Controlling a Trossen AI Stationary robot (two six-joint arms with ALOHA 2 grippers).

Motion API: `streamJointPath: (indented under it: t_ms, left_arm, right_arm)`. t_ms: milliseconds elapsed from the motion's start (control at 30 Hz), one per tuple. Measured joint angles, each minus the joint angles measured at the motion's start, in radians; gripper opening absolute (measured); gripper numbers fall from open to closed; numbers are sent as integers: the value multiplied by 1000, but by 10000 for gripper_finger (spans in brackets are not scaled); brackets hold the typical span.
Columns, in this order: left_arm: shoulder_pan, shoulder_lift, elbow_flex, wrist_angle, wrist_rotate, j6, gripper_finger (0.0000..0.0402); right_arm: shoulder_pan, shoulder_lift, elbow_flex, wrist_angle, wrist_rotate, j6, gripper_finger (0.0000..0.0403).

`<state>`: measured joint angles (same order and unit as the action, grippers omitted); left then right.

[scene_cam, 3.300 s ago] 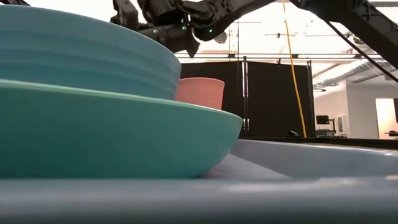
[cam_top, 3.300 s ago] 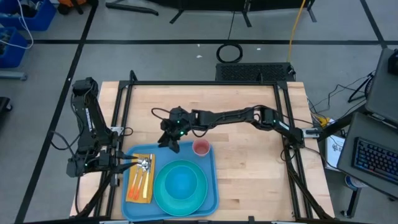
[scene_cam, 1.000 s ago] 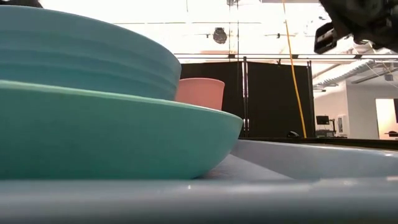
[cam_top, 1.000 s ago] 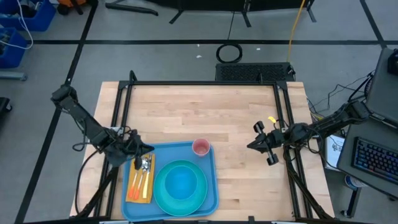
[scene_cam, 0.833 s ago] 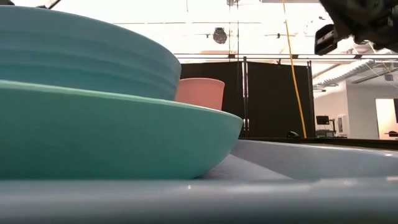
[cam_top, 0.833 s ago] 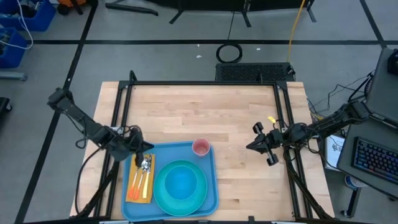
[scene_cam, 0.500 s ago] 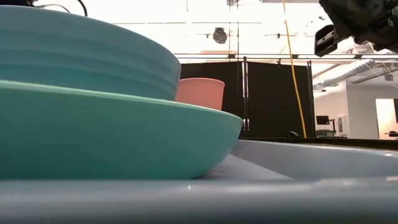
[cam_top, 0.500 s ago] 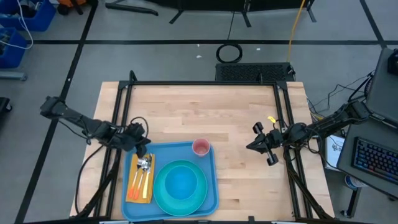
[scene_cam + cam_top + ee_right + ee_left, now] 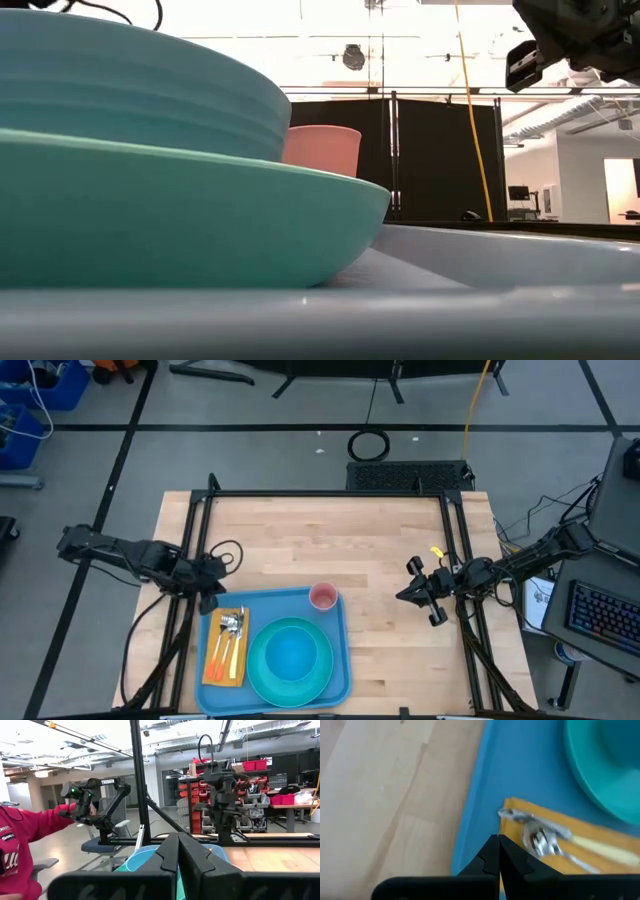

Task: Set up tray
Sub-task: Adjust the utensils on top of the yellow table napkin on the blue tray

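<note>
Moving toward the far side, our left gripper [image 9: 207,598] is over the tray's [image 9: 338,660] far-left corner, fingers pressed together.
Our right gripper [image 9: 405,594] hangs at the table's right edge, likewise closed and empty.

Grey floor [image 9: 300,410] with dark seams surrounds the wooden desk [image 9: 330,550]. A black curtain [image 9: 440,160] hangs behind. Red bins [image 9: 252,795] fill shelves, and bright ceiling lights [image 9: 300,40] glare overhead.
</note>
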<state>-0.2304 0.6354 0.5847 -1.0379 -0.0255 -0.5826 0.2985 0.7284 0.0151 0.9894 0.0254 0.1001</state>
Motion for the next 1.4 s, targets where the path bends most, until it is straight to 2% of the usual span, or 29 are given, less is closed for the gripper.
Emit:
streamJointPath:
  t_ms: [100,267,467,667,767,900,1067,1400]
  left_arm:
    - [0,0,43,-46,13,14,0]
    - [1,27,50,-80,103,16,0]
    - [35,135,50,-33,135,-46,3]
    - [106,245,49,-47,235,77,3]
    - [154,265,49,-95,252,106,3]
    - [196,275,49,-165,324,148,2]
    - [215,275,49,-158,363,222,23]
    - [227,283,49,-122,343,293,90]
  right_arm:
    - [0,0,0,1,0,0,0]
    - [0,0,0,0,0,0,0]
    - [0,0,0,1,0,0,0]
    - [0,0,0,0,0,0,0]
    - [0,0,0,1,0,0,0]
    - [0,0,0,0,0,0,0]
    - [0,0,0,0,0,0,0]
    - [0,0,0,0,0,0,0]
